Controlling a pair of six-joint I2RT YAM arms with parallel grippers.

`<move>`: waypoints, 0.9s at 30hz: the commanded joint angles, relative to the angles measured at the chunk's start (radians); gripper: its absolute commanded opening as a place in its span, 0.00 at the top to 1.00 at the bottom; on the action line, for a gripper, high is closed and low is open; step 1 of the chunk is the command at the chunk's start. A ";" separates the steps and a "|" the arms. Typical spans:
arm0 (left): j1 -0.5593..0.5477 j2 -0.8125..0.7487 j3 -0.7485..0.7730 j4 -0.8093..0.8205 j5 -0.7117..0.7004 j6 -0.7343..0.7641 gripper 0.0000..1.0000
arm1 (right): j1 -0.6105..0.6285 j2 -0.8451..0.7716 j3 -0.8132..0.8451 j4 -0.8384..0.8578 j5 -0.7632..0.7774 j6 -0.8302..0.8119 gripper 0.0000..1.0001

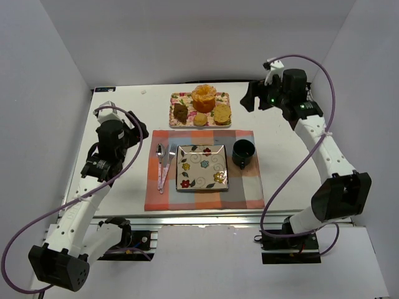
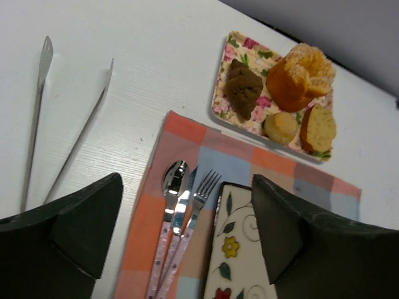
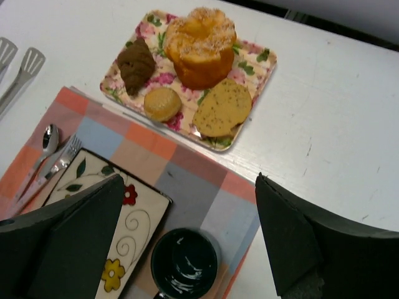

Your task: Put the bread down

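My left gripper (image 2: 184,215) is spread and empty at lower frame. The small roll (image 2: 280,126), the likeliest bread to move, lies on the floral tray (image 2: 232,45) at upper right, well apart. It looks light, soft and crumbly, so I pinch gently across its sides. My right gripper (image 3: 187,199) is also spread, with the tray above it.

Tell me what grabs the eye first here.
The flowered tray at the far middle of the table pulls the eye first, above all the tall orange bun on it. Nearer lies a checked mat set with an empty square plate, with cutlery to the plate's left and a dark mug to its right.
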 commanded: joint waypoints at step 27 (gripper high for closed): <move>0.406 0.625 0.065 -0.101 0.209 0.479 0.02 | -0.069 -0.100 -0.340 0.009 -0.802 -0.440 0.11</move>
